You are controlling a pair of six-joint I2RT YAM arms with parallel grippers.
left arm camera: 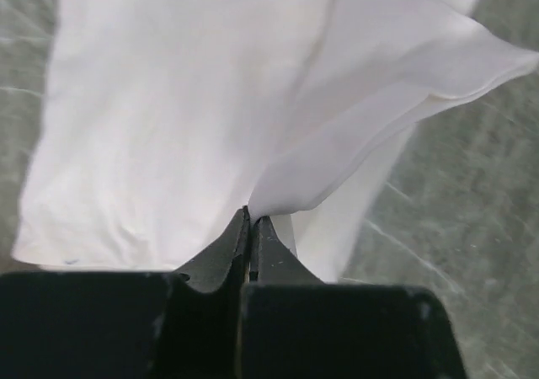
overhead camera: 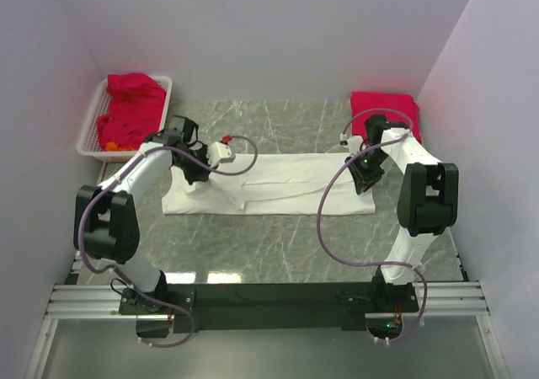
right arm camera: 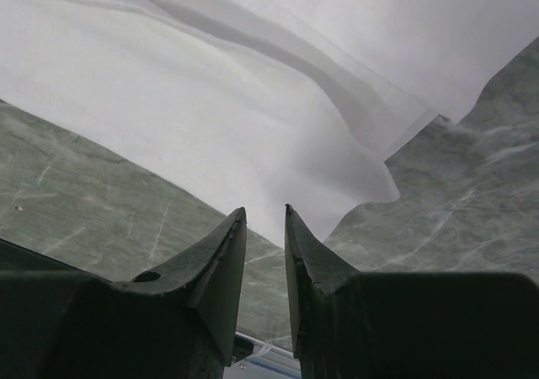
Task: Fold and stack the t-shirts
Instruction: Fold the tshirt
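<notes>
A white t-shirt (overhead camera: 278, 185) lies spread lengthwise across the middle of the table. My left gripper (overhead camera: 192, 177) is at its left end, shut on a raised fold of the white fabric (left arm camera: 362, 135), and its tips (left arm camera: 252, 217) pinch the cloth edge. My right gripper (overhead camera: 368, 181) hovers at the shirt's right end. Its jaws (right arm camera: 264, 210) are open a little, just short of the shirt's edge (right arm camera: 253, 101), with nothing between them. A folded red t-shirt (overhead camera: 385, 109) lies at the back right. More red t-shirts (overhead camera: 130, 109) are heaped in the basket.
The white slatted basket (overhead camera: 88, 135) stands at the back left against the wall. Grey marble tabletop (overhead camera: 278, 244) shows in front of the white shirt. Walls close in the left, back and right sides.
</notes>
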